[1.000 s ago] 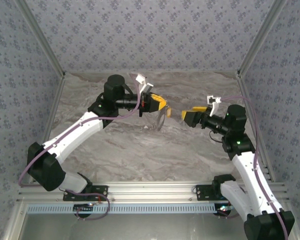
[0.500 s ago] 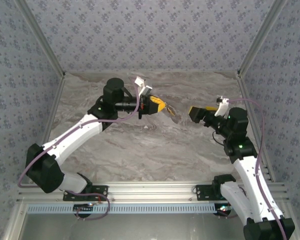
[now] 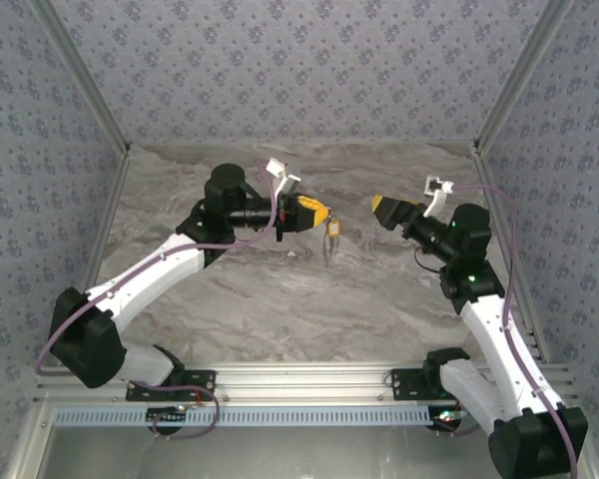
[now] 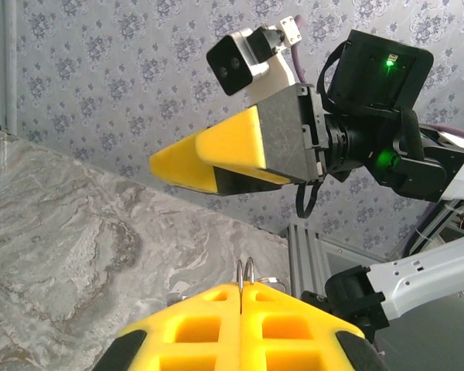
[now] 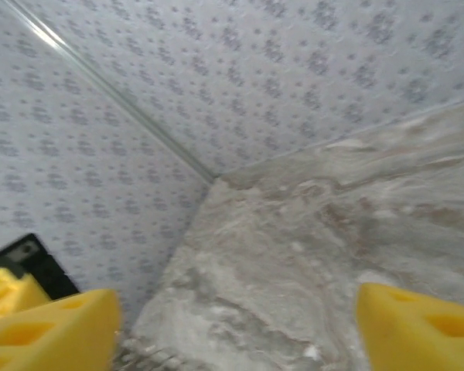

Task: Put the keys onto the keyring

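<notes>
Above the middle of the marbled surface point(image 3: 280, 299), the left fingers point(image 4: 224, 303) are pressed together on the thin grey wire of the keyring point(image 4: 245, 272), whose coils stand up just past their tips in the left wrist view. From overhead, the loop hangs down from that pinch. The small yellow tag point(image 3: 332, 228) dangles just below the fingertips, touching or very near the ring's upper part. Whether the tag is properly threaded onto the wire or merely caught against it is too small to tell. The right fingers point(image 5: 54, 317) are spread with nothing between them. They point toward the ring from the other side, near it but apart.

Judging by this, a handover looks to be under way: one arm presents the ring and the other moves in, closing, to take it. If the tag does sit on the wire, what remains is for the right fingers to take hold of the ring. If it is only half on, the next move calls for the right fingers to come in level with the tag. They would need to close on its flat body rather than on the wire and slide it along the coil, while the left pinch holds the ring without twisting. The wire looks thin and springy, so a skewed pinch could let the ring swing or the tag drop.
</notes>
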`<state>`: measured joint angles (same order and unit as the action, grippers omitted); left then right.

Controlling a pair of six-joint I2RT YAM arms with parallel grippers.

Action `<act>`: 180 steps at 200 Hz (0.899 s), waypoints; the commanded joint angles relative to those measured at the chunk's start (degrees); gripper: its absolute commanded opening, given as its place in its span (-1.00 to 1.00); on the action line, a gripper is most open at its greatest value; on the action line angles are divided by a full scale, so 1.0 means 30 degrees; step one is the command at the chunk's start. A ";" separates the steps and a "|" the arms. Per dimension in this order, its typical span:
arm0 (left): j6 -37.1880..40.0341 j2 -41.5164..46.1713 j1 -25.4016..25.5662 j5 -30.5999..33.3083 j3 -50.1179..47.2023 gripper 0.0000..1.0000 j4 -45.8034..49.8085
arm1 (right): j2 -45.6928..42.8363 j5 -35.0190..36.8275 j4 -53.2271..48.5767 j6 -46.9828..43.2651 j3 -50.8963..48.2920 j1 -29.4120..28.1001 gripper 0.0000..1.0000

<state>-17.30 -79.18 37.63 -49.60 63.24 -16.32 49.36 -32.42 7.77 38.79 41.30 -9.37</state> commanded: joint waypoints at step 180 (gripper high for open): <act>-0.0649 0.0285 0.0102 -0.1424 0.0804 -1.00 -0.0877 | 0.2346 -0.4119 0.4676 -0.0554 0.1776 -0.4518 -0.31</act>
<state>-19.18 -79.18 37.63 -51.86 62.96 -18.00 55.94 -43.40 19.92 37.93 44.34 -22.20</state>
